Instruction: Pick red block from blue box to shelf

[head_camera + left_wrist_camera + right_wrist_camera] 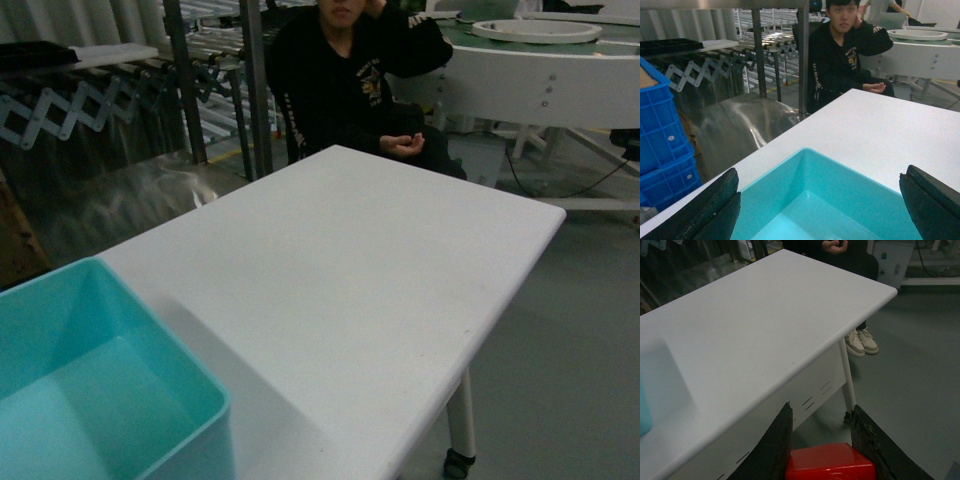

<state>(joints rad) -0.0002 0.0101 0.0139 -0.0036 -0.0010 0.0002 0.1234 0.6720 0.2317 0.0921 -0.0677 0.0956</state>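
The red block (830, 462) sits clamped between the two dark fingers of my right gripper (822, 409), held out past the white table's right edge, over the grey floor. It shows only in the right wrist view. The blue box (150, 325) stands on the table's near left corner, and the part of its inside that I see holds nothing. My left gripper (821, 172) hangs open over the blue box (850, 182), fingers spread wide apart. The steel shelf (256, 90) rises behind the table's far left, its upright (803, 65) close to the table edge. Neither gripper shows in the head view.
The white table (350, 270) runs from the box to a seated person (350, 80) in black at its far end. Dark blue crates (660, 135) are stacked on the left. A round white conveyor (530, 70) stands at the back right. A table leg with a castor (847, 390) is below the right edge.
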